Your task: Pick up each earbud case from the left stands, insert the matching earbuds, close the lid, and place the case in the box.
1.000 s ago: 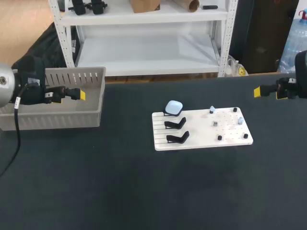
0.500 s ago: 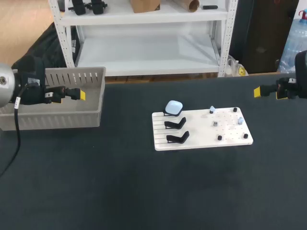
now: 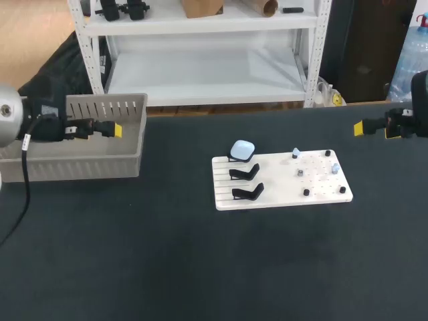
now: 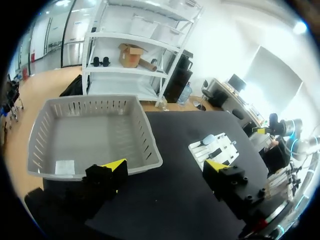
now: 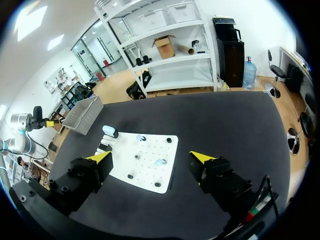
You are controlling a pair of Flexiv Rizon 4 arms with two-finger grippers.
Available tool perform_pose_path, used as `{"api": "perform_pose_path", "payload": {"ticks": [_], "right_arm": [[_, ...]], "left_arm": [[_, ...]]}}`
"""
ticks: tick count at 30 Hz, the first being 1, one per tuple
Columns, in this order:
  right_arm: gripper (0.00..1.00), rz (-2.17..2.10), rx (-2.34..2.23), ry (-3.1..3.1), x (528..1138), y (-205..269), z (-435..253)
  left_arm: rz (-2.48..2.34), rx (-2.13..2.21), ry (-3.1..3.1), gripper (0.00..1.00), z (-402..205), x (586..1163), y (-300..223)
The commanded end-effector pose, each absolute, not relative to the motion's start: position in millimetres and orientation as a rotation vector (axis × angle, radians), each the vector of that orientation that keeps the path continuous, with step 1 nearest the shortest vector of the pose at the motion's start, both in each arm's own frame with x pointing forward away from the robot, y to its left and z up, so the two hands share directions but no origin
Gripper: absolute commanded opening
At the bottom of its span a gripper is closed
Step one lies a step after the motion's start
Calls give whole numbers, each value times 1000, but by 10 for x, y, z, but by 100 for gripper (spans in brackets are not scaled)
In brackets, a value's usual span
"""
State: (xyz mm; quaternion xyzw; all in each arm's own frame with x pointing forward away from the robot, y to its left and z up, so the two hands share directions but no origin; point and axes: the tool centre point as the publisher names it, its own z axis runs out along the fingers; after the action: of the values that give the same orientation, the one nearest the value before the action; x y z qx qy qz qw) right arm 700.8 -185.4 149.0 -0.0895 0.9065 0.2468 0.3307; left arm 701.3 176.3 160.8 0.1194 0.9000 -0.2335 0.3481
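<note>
A pale blue earbud case (image 3: 243, 149) sits closed on the farthest of three black stands at the left end of the white board (image 3: 281, 194). The two nearer stands (image 3: 245, 173) (image 3: 247, 192) are empty. Small earbuds (image 3: 295, 154) (image 3: 335, 167) rest among the pegs on the board's right half. My left gripper (image 3: 100, 129) hangs open over the grey basket (image 3: 80, 167), far left of the board. In the left wrist view that gripper (image 4: 165, 167) holds nothing, and the case (image 4: 208, 139) lies far ahead. My right gripper (image 3: 374, 127) (image 5: 150, 157) is open and empty, high off the board's right.
The grey slotted basket (image 4: 150, 145) stands at the table's back left, with a small white flat thing (image 4: 65, 166) on its floor. The board (image 5: 150, 145) lies mid-table on the dark tabletop. Several black pegs stand on its right half.
My left gripper has shifted slightly to the right above the basket. The right arm, the board and the case have not moved.
</note>
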Motion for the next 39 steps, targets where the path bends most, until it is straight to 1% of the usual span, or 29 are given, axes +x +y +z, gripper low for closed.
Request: {"api": "perform_pose_path", "payload": {"ticks": [1, 9, 17, 30, 39], "right_arm": [[100, 646, -235, 2372, 7011, -1859, 1492], [100, 646, -235, 2372, 7011, -1859, 1492], [100, 646, -235, 2372, 7011, -1859, 1492], [100, 646, -235, 2372, 7011, -1859, 1492], [100, 646, -235, 2372, 7011, -1859, 1492]], "left_arm": [[-621, 385, 2284, 100, 1675, 7072, 1755], [-639, 733, 2144, 100, 1816, 7188, 1501], [-653, 1077, 1975, 100, 1874, 7286, 1077], [-731, 1371, 1807, 100, 1536, 7544, 604], [-828, 1500, 1754, 100, 1236, 7499, 214]]}}
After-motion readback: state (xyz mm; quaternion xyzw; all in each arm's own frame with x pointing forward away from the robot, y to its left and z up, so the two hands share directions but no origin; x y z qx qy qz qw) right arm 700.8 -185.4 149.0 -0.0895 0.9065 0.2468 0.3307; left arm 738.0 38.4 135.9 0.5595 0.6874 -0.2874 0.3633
